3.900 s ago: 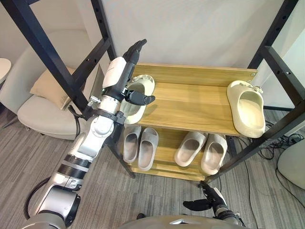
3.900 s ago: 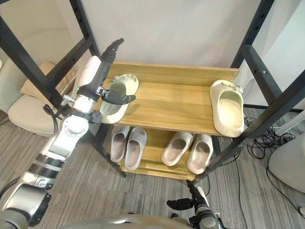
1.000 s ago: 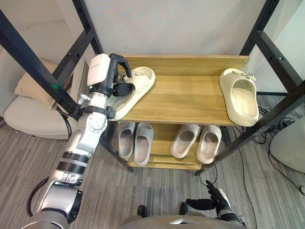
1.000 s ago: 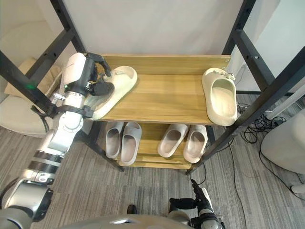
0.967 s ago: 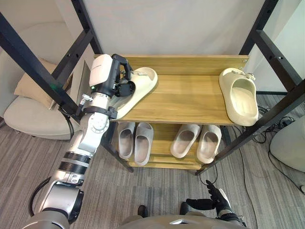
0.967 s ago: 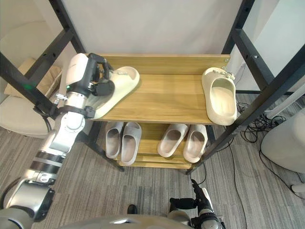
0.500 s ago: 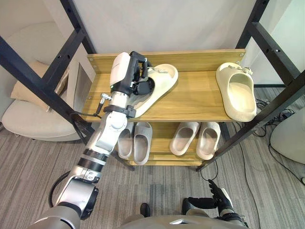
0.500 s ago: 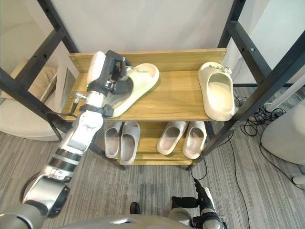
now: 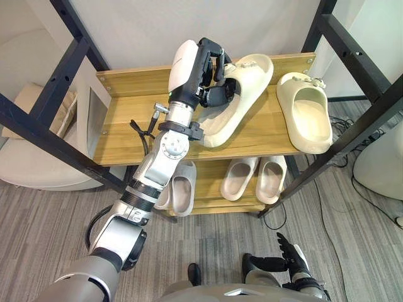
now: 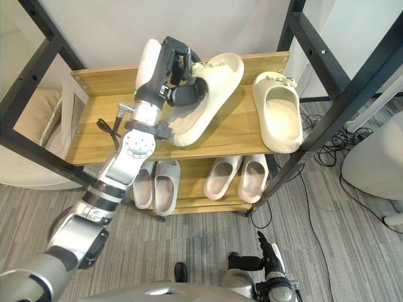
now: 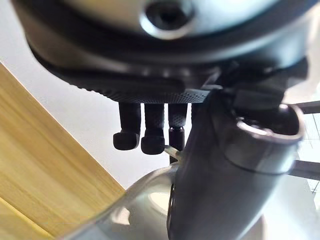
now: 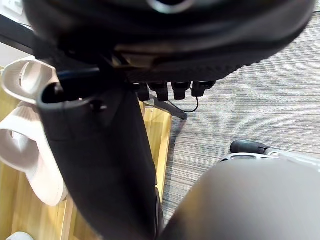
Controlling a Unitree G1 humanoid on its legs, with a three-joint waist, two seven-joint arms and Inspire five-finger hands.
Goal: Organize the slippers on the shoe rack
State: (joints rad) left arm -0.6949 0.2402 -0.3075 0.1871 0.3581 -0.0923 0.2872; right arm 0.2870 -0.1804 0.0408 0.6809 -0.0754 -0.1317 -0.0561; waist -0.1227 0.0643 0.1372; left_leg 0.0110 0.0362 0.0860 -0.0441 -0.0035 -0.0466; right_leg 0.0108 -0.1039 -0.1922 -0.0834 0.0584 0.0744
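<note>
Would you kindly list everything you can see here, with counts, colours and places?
shoe rack: one, light wood, centre, two shelves
held slipper: one, cream, angled across the top shelf's middle
resting slipper: one, cream, top shelf, right end
lower slippers: four, grey-beige, two pairs on the bottom shelf
armchair: one, off-white, left of the rack
cushion: one, tan, on the armchair
frame bars: several, black, both sides
left hand: dark, curled round the held slipper
right hand: dark, open, low near the floor
</note>
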